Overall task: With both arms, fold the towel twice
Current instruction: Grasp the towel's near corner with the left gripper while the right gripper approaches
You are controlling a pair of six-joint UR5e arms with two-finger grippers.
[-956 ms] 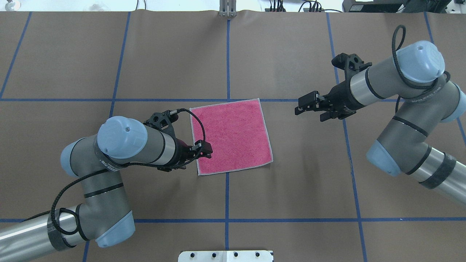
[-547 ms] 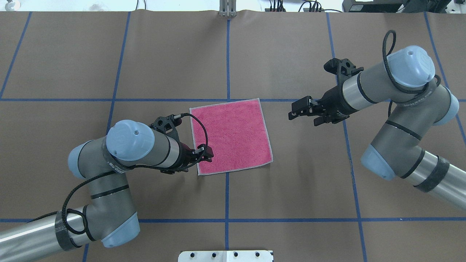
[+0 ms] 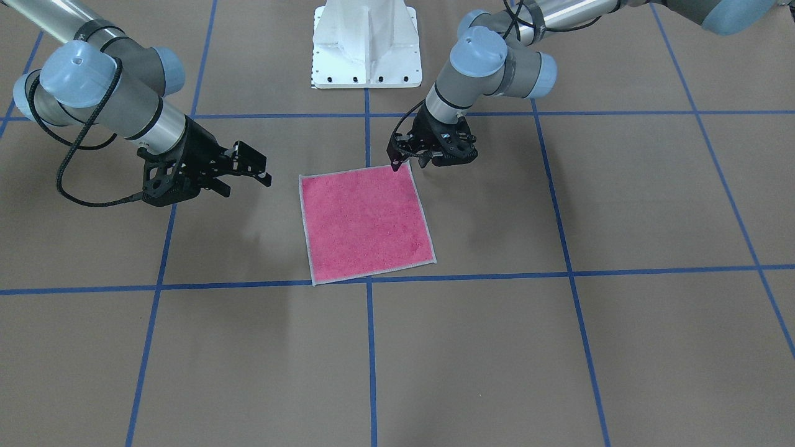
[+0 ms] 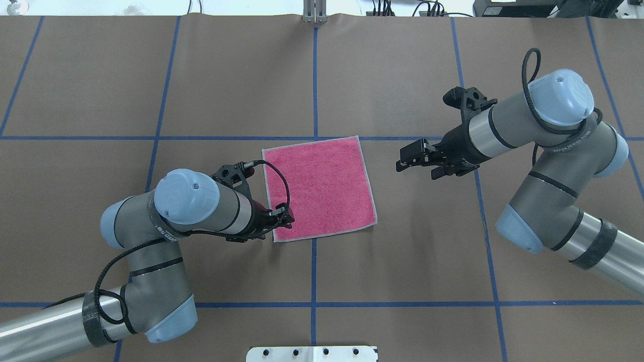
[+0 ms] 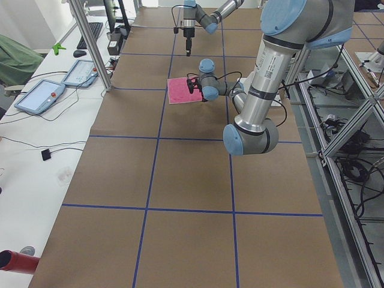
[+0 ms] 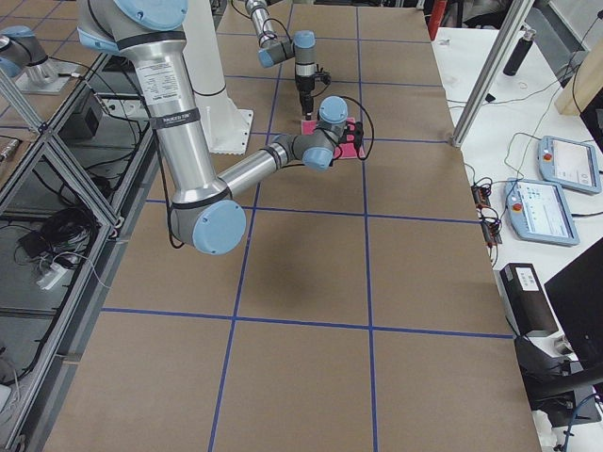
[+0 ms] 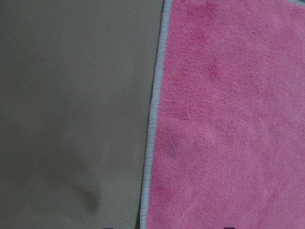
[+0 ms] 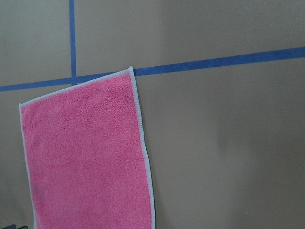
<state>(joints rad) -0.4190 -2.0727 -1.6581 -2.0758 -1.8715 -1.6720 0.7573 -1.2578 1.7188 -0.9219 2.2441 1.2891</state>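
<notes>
Overhead exterior: pink towel (image 4: 322,186) flat at frame centre on brown table (image 4: 402,261); left gripper (image 4: 286,219) low at its lower-left corner, fingers spread astride the grey edging; right gripper (image 4: 410,162) at right, well apart from towel, fingers likewise spread

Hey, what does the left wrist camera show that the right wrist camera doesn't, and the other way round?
Only the left wrist view: a very close look at one straight stretch of the towel and its light edging, with the fuzzy pile visible but no corner and no tape.

Only the right wrist view: two whole corners of the towel, three of its edges, and the blue tape lines that meet between those corners.

Both: the towel's pink face is up, lying flat on the brown table cover, with no fold yet.
</notes>
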